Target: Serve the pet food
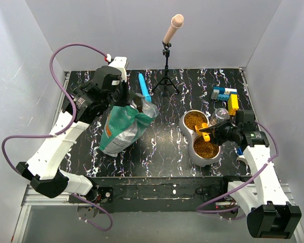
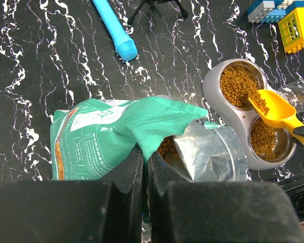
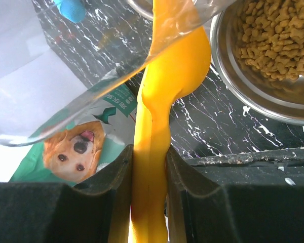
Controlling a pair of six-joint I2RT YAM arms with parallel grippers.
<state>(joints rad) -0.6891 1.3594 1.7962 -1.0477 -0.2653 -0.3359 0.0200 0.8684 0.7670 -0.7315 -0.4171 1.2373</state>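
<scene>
1. Black marbled table (image 1: 167, 152) carries everything.
2. Green bag (image 1: 122, 130) stands left of centre with its mouth open toward the bowl and kibble (image 2: 167, 148) showing inside. The left pincer (image 2: 146, 158) is clamped narrow on the bag's top edge.
3. Steel double bowl (image 1: 185, 126) sits right of centre, near the bag, with kibble in both cups.
4. Yellow scoop (image 2: 276, 109) has its handle gripped tight in the right pincer (image 3: 149, 152). Its head holds kibble and rests over the far cup.

Left arm (image 1: 55, 147) and right arm (image 1: 266, 172) share one look: white link shells, black joints. A purple cable (image 1: 51, 66) trails from each, and the jaws are black with a matte finish.
</scene>
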